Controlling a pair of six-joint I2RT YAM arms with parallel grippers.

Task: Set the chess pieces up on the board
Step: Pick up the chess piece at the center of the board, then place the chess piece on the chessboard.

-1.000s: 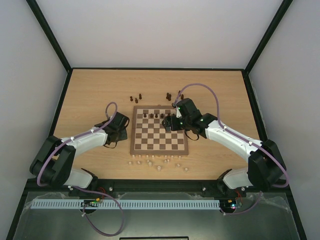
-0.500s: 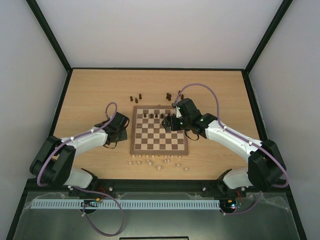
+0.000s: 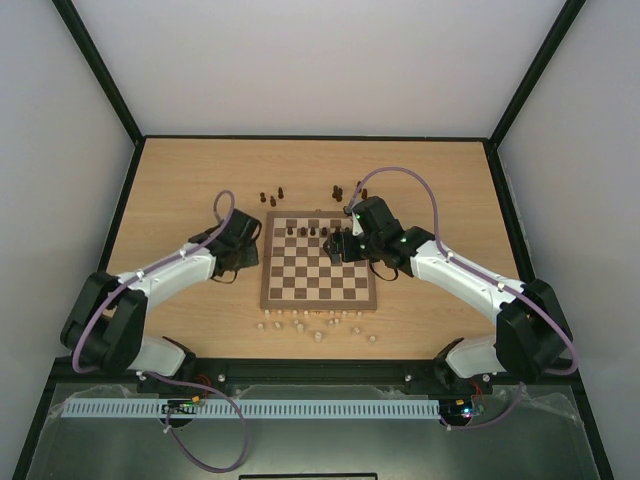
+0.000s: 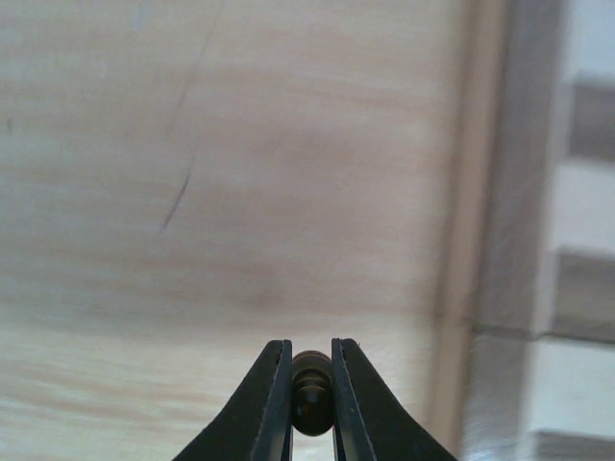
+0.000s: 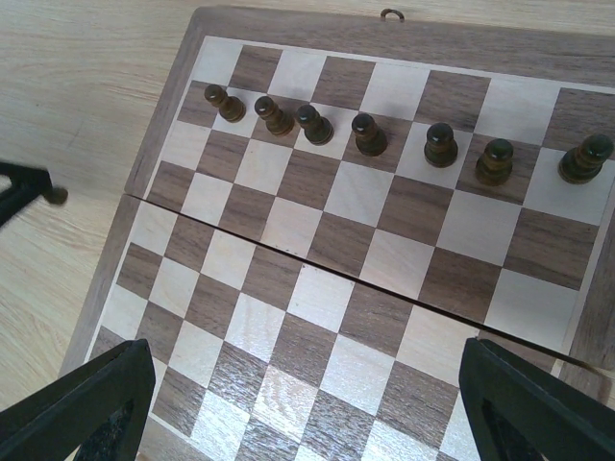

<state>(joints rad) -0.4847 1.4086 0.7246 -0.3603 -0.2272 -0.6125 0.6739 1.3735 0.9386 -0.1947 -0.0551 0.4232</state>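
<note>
The left gripper [image 4: 311, 353] is clamped on a dark brown pawn [image 4: 311, 403], its 2 black fingers [image 4: 274, 389] pressed against the piece's sides with the round head up. The pawn hangs over the light wooden table [image 4: 192, 192]. Whether its base touches the surface cannot be told. The pale border of the chessboard [image 3: 318, 285] runs blurred down the right side of the left wrist view. From overhead, the gripper sits just off the middle of the board's left edge, outside the squares.

The right gripper [image 5: 303, 353] hovers above the far right part of the board with its jaws spread wide and nothing between them. In front of it, 7 dark pawns [image 5: 369, 134] stand upright in 1 row, on the second rank from the board's far edge, each on its own square. The squares nearer the arms are bare.

Beyond the far edge, loose dark pieces [image 3: 272, 197] stand on the table in 2 small clusters, 1 toward the left and 1 toward the right. Pale pieces [image 3: 318, 336] lie scattered on the table along the board's near edge.
</note>
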